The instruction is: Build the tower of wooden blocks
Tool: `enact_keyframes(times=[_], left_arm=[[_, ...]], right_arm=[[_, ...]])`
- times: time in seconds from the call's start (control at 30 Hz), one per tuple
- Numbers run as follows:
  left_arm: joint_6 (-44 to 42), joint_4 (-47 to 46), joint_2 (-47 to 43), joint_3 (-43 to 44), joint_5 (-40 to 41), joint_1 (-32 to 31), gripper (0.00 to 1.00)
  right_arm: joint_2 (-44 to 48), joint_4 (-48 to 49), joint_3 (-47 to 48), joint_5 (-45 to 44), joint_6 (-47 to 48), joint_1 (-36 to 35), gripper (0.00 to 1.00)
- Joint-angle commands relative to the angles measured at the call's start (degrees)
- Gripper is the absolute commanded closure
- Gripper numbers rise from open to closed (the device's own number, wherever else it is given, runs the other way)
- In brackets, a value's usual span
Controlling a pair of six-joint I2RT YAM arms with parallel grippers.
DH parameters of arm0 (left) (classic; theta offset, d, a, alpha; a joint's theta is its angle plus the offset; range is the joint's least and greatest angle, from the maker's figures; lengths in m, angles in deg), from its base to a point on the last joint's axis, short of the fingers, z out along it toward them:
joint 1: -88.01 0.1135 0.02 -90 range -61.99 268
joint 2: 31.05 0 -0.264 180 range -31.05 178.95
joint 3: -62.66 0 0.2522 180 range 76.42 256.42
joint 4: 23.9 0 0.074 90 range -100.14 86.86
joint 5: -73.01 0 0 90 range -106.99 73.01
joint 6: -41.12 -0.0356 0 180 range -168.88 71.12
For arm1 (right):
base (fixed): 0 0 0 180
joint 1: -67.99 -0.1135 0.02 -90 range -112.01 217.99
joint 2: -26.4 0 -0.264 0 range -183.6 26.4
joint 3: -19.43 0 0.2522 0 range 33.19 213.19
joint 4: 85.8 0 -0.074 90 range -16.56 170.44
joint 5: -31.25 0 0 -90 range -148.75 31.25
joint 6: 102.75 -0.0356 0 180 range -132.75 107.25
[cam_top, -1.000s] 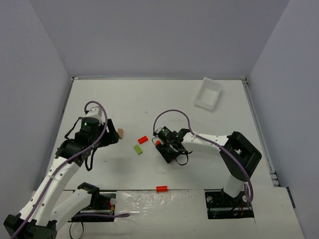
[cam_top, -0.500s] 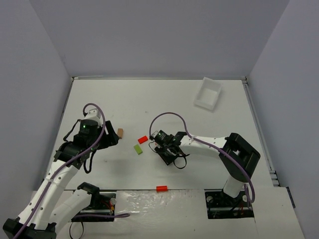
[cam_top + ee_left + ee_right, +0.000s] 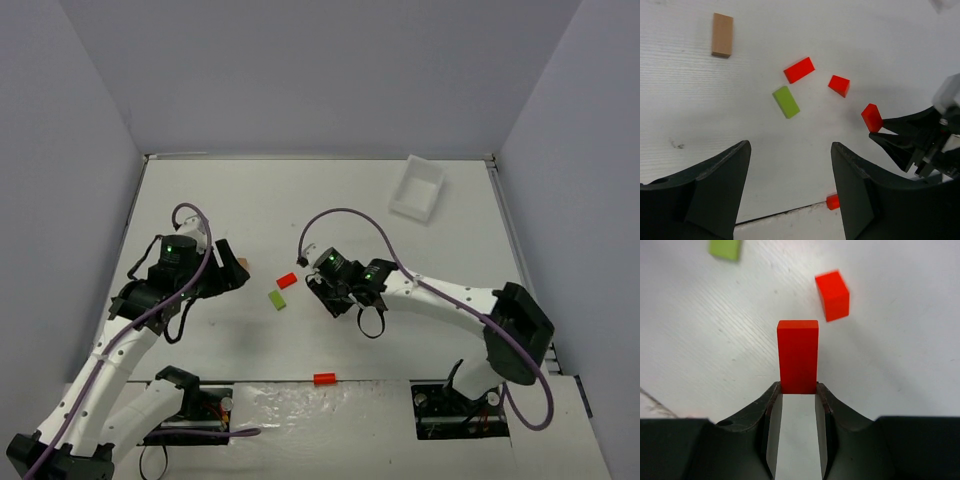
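No stack shows; the blocks lie loose on the table. My right gripper (image 3: 798,390) is shut on a red block (image 3: 798,356), held on end just above the table, and it shows in the top view (image 3: 318,290). A red cube (image 3: 832,295) lies just beyond it. My left gripper (image 3: 790,185) is open and empty, hovering over the table, and shows in the top view (image 3: 235,272). Ahead of it lie a tan block (image 3: 722,34), a flat red block (image 3: 799,69), a lime green block (image 3: 786,101) and the red cube (image 3: 839,85). The held block (image 3: 871,117) shows at the right.
A white tray (image 3: 418,188) stands at the back right. One more red block (image 3: 323,379) lies at the table's front edge, also seen in the left wrist view (image 3: 832,201). The flat red block (image 3: 287,281) and green block (image 3: 277,300) lie between the grippers.
My right arm has stretched out, its elbow swinging right, while the gripper with the red block moved slightly left and back. My left gripper shifted a little.
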Motion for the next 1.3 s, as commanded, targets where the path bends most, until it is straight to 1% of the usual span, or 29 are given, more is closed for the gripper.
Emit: enact_keyframes(times=[0.0, 0.07, 0.13, 0.2, 0.37, 0.47, 0.6, 0.67, 0.87, 1.07, 1.2, 1.27], left_arm=[[5.1, -10.1, 2.9, 6.3, -10.5, 0.2, 0.38], [8.2, -12.7, 5.1, 8.5, -14.8, -0.1, 0.38], [9.6, -15.6, 6.2, 9.9, -16.7, -0.7, 0.38], [11.5, -18.2, 8.5, 12.7, -18.4, -2.8, 0.38], [11.4, -20.3, 14.3, 19.0, -18.4, -9.4, 0.39], [11.7, -21.4, 16.5, 20.9, -18.2, -10.9, 0.39], [11.3, -21.5, 17.8, 21.3, -17.9, -11.5, 0.42], [11.6, -21.5, 18.2, 20.8, -17.8, -12.0, 0.46], [11.1, -21.5, 19.9, 20.6, -17.4, -14.8, 0.52], [10.3, -21.4, 21.2, 21.9, -17.9, -16.4, 0.55], [9.4, -19.7, 20.9, 21.7, -17.4, -16.8, 0.55], [8.6, -18.9, 20.6, 21.5, -17.0, -17.1, 0.57]], right_arm=[[14.3, 8.5, 2.3, -0.5, 5.3, -0.5, 1.0], [17.5, 11.2, 1.6, 1.5, 6.3, -0.5, 1.0], [19.0, 12.3, 0.9, 2.1, 8.0, -0.6, 1.0], [21.1, 13.6, 0.4, 3.3, 9.2, -0.6, 1.0], [23.8, 15.8, 0.3, 5.4, 9.7, -0.6, 1.0], [24.7, 15.9, 0.4, 5.8, 9.9, -0.6, 1.0], [25.5, 15.9, 0.6, 5.5, 9.9, -0.6, 1.0], [26.1, 15.9, 0.7, 5.3, 9.9, -0.6, 1.0], [27.1, 15.9, 0.7, 5.1, 9.7, -0.6, 1.0], [27.3, 15.9, -0.3, 4.9, 9.3, -0.6, 1.0], [27.3, 15.9, -0.7, 4.3, 9.3, -0.6, 1.0], [27.2, 15.9, -0.8, 4.2, 9.2, -0.5, 1.0]])
